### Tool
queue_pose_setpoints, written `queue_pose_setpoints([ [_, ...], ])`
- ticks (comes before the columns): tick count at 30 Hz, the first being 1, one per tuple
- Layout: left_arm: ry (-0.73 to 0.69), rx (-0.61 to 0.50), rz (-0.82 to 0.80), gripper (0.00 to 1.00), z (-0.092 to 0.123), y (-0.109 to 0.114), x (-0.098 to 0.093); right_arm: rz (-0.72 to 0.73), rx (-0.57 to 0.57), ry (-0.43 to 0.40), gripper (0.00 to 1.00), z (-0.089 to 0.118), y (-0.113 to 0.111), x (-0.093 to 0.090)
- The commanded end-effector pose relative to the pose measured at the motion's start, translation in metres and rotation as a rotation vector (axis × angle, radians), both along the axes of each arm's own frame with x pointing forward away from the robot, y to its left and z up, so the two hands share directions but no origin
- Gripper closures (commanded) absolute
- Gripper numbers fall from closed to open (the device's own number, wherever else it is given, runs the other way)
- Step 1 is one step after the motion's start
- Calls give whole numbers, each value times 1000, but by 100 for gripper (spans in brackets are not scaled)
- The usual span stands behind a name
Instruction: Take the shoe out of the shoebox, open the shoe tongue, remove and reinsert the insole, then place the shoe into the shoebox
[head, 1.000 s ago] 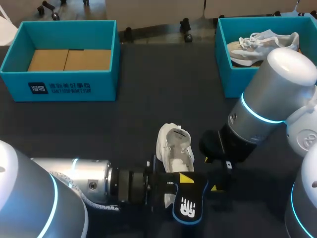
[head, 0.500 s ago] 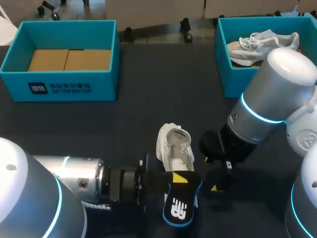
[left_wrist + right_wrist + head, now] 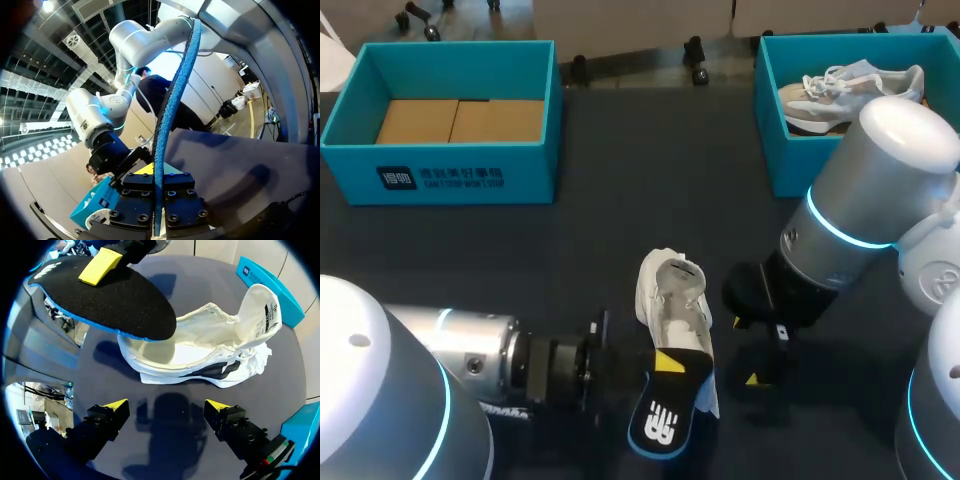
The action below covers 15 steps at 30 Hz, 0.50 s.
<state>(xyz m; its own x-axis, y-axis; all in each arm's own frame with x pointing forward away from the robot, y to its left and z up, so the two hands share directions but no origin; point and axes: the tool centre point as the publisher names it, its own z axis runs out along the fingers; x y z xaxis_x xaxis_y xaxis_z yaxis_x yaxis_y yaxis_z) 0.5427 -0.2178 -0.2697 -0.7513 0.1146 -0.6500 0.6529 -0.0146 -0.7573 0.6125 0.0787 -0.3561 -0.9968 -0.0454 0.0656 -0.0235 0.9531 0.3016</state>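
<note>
A white shoe point(image 3: 674, 298) rests on the dark table near the middle front, its tongue point(image 3: 258, 305) folded back and its inside bare. My left gripper point(image 3: 670, 364) is shut on the black, blue-edged insole point(image 3: 658, 425), holding it in the air just in front of the shoe's heel. The left wrist view shows the insole point(image 3: 172, 110) edge-on, clamped between the fingers. My right gripper point(image 3: 165, 407) stands open just right of the shoe point(image 3: 200, 352), with nothing between its fingers. From there the insole point(image 3: 100, 297) hangs above the shoe's heel end.
A teal shoebox point(image 3: 440, 160) with brown cardboard inside stands at the back left. A second teal box point(image 3: 772, 120) at the back right holds another pale shoe point(image 3: 845, 90). My right arm point(image 3: 860, 200) partly covers that box.
My left gripper has drawn back to the left and toward the table's front edge with the insole, away from the shoe. The right arm and the shoe have stayed put.
</note>
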Motion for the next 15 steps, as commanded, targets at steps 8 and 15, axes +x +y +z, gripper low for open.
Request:
queue_pose_setpoints([
  [8,-3,-2,-11,100,-8,-15,0,0,1,0,0,-1,0,0],
  [15,8,-13,2,100,-15,-18,6,0,1,0,0,-1,0,0],
])
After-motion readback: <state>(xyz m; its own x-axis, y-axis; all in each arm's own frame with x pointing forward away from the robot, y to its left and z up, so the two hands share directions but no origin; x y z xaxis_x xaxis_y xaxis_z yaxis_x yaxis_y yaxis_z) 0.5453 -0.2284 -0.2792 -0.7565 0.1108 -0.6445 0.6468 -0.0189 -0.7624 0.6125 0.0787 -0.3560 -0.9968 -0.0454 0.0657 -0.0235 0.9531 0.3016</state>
